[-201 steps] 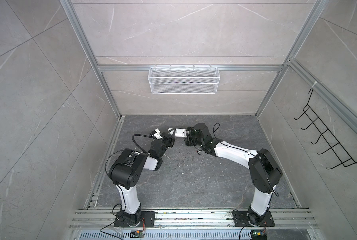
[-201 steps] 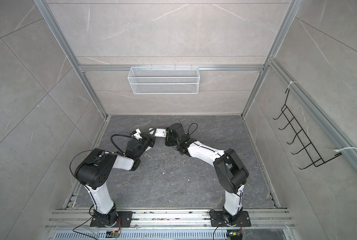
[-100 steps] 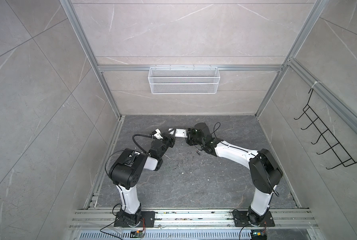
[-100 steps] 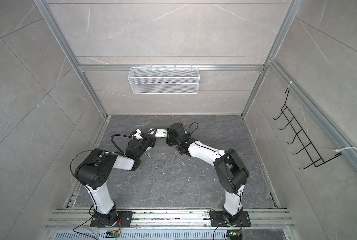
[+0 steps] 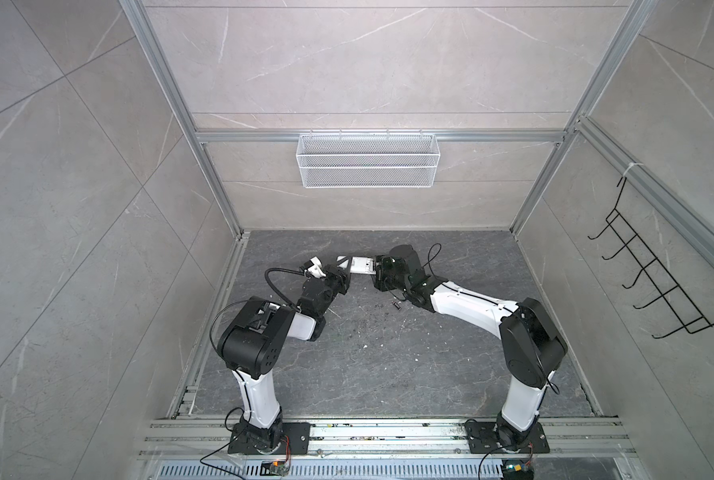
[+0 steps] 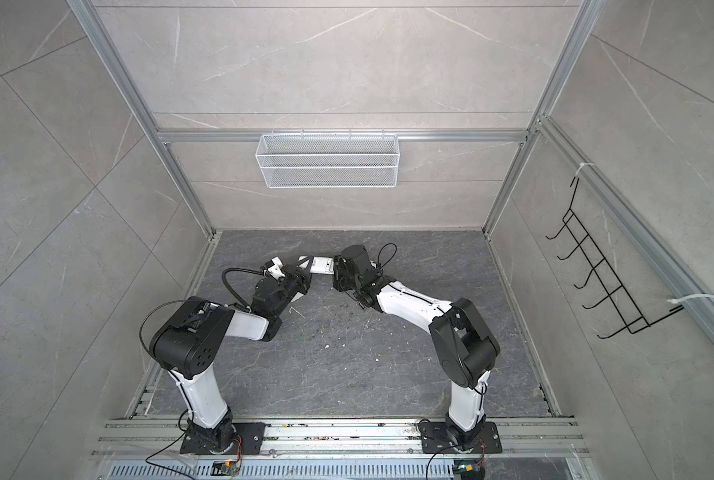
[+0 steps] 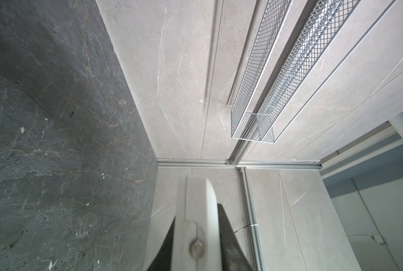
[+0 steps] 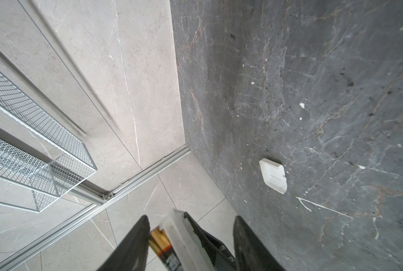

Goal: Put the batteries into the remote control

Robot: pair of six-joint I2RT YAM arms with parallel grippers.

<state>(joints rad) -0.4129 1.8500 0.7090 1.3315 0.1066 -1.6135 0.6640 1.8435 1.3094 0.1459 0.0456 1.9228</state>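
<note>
**A:** Starting on the left, we see the left jaws clenched on one end of the white oblong plastic remote control (image 7: 193, 199). They hold it up off the dark grey stone-look worktop (image 5: 388, 374). We reckon that is to offer the free end to the other arm.

**B:** And beyond it, the small white square plastic cover (image 8: 273, 176) lies flat on the worktop, apart from the remote. We take it that it is lying there to leave the compartment bare.

**A:** Over to the right jaws now: spread, not pinching. One black finger (image 8: 135, 244) rests against the slim black-and-gold cylindrical battery (image 8: 160, 241), which sits tight against the remote's edge. The other finger stands clear. We read that as a sideways push to seat it.

**B:** We can't tell whether it's fully home. Further right, a second tiny dark cylindrical battery (image 5: 397, 306) lies on the worktop just beside the right arm's wrist, handy for fetching next.
</note>
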